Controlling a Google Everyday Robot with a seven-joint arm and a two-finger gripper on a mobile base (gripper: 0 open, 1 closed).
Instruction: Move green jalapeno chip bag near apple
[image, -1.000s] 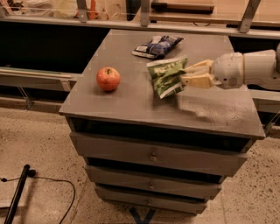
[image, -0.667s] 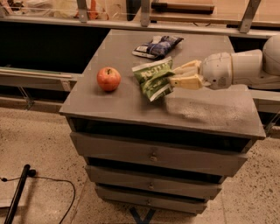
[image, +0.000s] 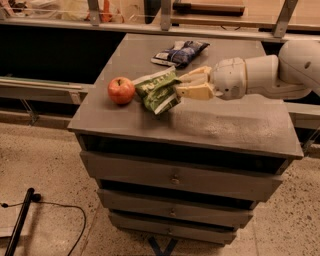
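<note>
The green jalapeno chip bag (image: 158, 90) is crinkly green with white lettering and is just above the grey cabinet top (image: 220, 125). My gripper (image: 184, 85) reaches in from the right on a white arm and is opening at the bag's right edge. The apple (image: 121, 90), red-orange and round, sits on the cabinet top at the left. The bag's left end hangs right beside the apple, almost touching it.
A dark blue-and-white snack bag (image: 181, 52) lies at the back of the cabinet top. The cabinet has drawers (image: 175, 177) below. A counter edge with metal posts (image: 165, 17) runs behind. A black cable (image: 45, 220) lies on the floor at the left.
My gripper has carried the green chip bag leftward across the cabinet top, from the right of centre to right beside the apple. The apple has shifted slightly left; the blue bag has not moved.
</note>
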